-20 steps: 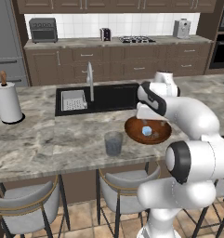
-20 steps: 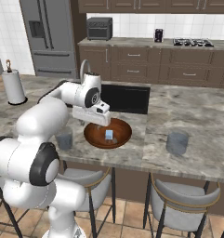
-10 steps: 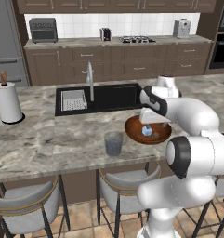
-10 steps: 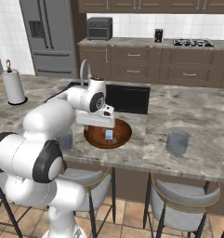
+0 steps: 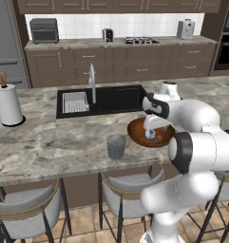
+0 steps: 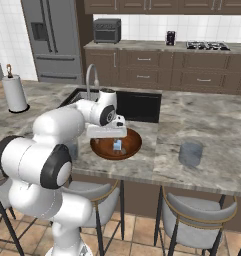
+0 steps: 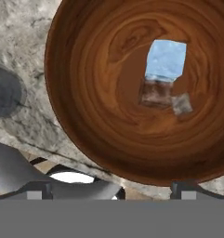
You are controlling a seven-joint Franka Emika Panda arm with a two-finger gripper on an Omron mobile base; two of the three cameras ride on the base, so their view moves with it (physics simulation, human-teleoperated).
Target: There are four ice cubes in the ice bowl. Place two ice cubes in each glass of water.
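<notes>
Compared with a second earlier, the end effector (image 6: 116,140) has descended closer to the wooden bowl (image 5: 137,131) on the tabletop (image 5: 49,142), jaws fully spread and empty. An ice cube (image 7: 166,59) lies in the bowl just beneath it. How many cubes remain is unclear.

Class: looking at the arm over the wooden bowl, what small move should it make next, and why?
Probably lower straight down and close on the ice cube. The open gripper hangs just above the bowl, and in the hand view one pale cube lies inside, near the middle, so a slight shift toward it first seems wise.
</notes>
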